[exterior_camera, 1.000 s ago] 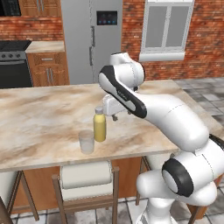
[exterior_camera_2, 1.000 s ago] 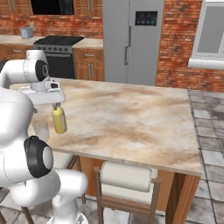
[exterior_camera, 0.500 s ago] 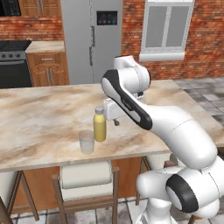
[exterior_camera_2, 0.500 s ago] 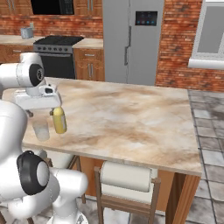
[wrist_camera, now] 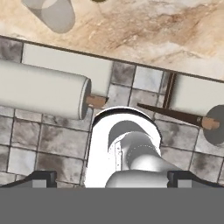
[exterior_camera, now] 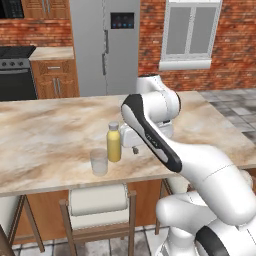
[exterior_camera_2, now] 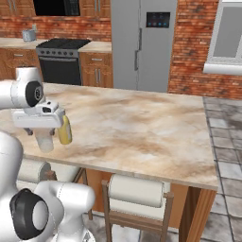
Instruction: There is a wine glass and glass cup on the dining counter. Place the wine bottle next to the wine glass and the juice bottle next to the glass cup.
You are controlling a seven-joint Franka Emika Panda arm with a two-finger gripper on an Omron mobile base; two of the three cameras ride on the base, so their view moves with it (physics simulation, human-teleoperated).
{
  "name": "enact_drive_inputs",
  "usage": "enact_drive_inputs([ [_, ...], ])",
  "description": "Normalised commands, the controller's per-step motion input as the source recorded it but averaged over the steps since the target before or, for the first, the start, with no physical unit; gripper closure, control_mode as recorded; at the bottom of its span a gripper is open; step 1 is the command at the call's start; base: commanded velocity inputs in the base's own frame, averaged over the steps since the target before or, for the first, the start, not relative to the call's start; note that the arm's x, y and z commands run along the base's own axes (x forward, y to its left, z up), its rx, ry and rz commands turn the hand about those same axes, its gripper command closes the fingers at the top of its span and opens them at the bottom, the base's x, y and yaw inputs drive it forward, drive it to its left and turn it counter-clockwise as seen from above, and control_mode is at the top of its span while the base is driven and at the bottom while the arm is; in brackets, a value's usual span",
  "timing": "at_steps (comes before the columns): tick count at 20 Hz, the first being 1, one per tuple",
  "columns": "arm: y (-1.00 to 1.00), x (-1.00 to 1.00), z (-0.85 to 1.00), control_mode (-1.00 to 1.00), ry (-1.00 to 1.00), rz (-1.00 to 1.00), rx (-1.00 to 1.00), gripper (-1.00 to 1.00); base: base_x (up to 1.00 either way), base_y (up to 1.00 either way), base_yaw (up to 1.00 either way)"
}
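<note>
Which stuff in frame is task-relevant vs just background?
Job:
juice bottle
glass cup
dining counter
pincer, open

Lying about:
stool
fridge
stove

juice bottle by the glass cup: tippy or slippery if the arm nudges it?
Probably tippy: the juice bottle stands upright, tall for its narrow base. It would likely knock the glass cup standing close beside it near the dining counter edge. Smooth sides look slippery.
</note>
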Motion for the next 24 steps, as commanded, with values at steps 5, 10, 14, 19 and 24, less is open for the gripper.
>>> enact_drive_inputs([
  [5, 0.00, -0.03, -0.04, -1.00, 0.00, -0.03, 0.00, -1.00, 0.00, 0.00, 0.00],
  [10, 0.00, 0.00, 0.00, 1.00, 0.00, 0.00, 0.00, -1.00, -0.01, 0.00, 0.00],
  [14, 0.00, 0.00, 0.00, 1.00, 0.00, 0.00, 0.00, -1.00, -0.28, 0.04, 0.00],
  [19, 0.00, 0.00, 0.00, 1.00, 0.00, 0.00, 0.00, -1.00, -0.56, 0.07, 0.00],
  [24, 0.00, 0.00, 0.00, 1.00, 0.00, 0.00, 0.00, -1.00, -0.63, 0.06, 0.00],
])
